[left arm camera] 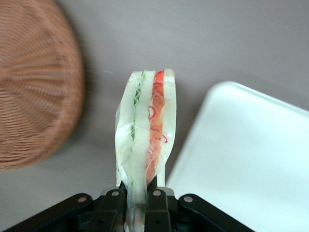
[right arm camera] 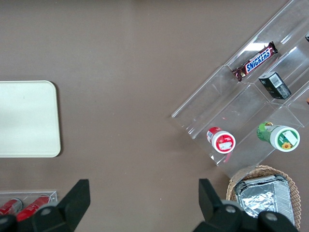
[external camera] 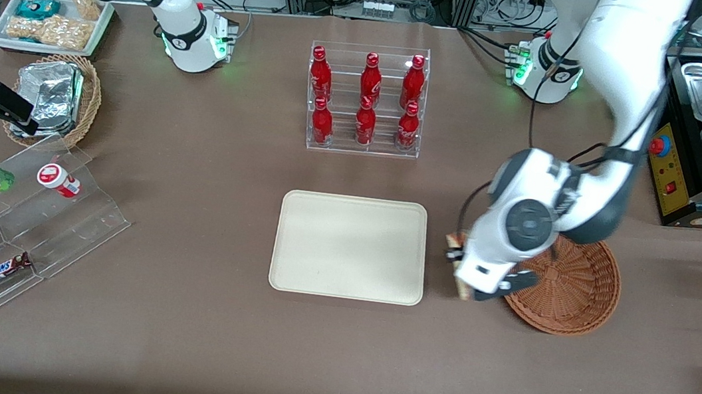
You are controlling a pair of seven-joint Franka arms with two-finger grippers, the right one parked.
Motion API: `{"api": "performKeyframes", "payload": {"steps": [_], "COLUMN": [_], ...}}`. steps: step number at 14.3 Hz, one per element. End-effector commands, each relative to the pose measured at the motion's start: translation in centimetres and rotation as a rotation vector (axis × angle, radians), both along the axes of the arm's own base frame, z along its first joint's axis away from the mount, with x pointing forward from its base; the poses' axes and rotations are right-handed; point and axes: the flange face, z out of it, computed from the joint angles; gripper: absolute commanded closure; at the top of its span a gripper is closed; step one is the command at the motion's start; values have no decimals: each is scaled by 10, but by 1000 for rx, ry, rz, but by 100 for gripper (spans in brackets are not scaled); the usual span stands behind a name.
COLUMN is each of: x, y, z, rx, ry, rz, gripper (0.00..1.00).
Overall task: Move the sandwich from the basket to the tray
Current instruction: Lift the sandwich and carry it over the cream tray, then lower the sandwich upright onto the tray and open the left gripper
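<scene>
Gripper (external camera: 471, 285) hangs over the table between your tray (external camera: 350, 247) and basket (external camera: 571, 287), sandwich (external camera: 455, 250) peeking out. From the left wrist you see its fingers (left arm camera: 112, 209) pinching the sandwich (left arm camera: 147, 140) edge-up.

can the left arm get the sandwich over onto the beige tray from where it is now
Probably yes. The gripper, shut on the sandwich, hangs between the basket and the tray, with only bare table between.

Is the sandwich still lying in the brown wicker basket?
No, the gripper is shut on the sandwich, holding it above bare table between the basket and the tray.
</scene>
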Motion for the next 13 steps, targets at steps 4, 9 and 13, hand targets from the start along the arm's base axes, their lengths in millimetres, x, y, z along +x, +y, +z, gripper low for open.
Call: {"api": "performKeyframes", "payload": {"steps": [4, 9, 13], "x": [-32, -64, -70], "y": [-110, -171, -186], "z": [-30, -65, -80], "rx": [-94, -157, -171], "ry": [-119, -185, -193], "rz": [-161, -230, -213], "gripper": [95, 94, 87]}}
